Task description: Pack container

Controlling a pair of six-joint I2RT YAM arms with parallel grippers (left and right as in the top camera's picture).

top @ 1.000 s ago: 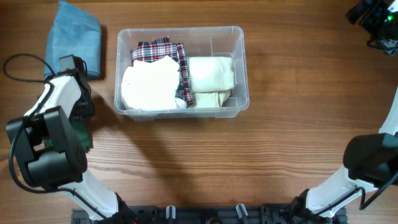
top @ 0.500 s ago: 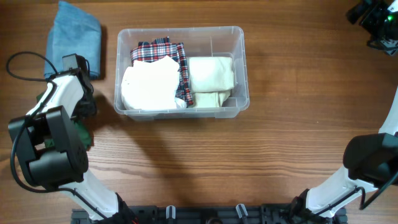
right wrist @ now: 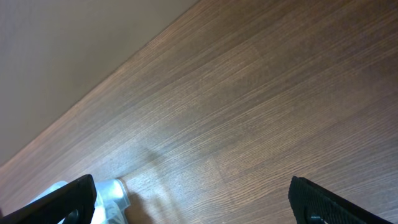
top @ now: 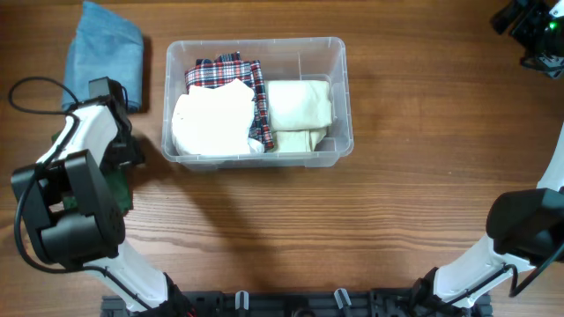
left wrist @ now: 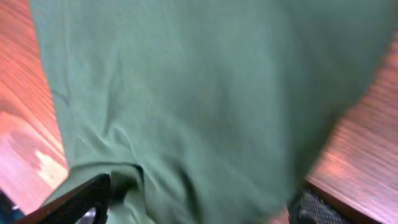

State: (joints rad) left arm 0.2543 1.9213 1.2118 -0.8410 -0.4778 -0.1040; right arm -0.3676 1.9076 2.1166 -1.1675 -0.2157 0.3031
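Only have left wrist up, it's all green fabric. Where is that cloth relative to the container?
Observer: The green cloth lies on the table left of the container, outside it, mostly hidden under the left arm.
Operator: What's packed so far?
Observer: Three cloths are in the container: a plaid cloth at the back left, a white cloth partly over it, and a cream cloth on the right.
Operator: Anything else left out?
Observer: A blue cloth sits on the table beyond the left arm, near the far left corner.
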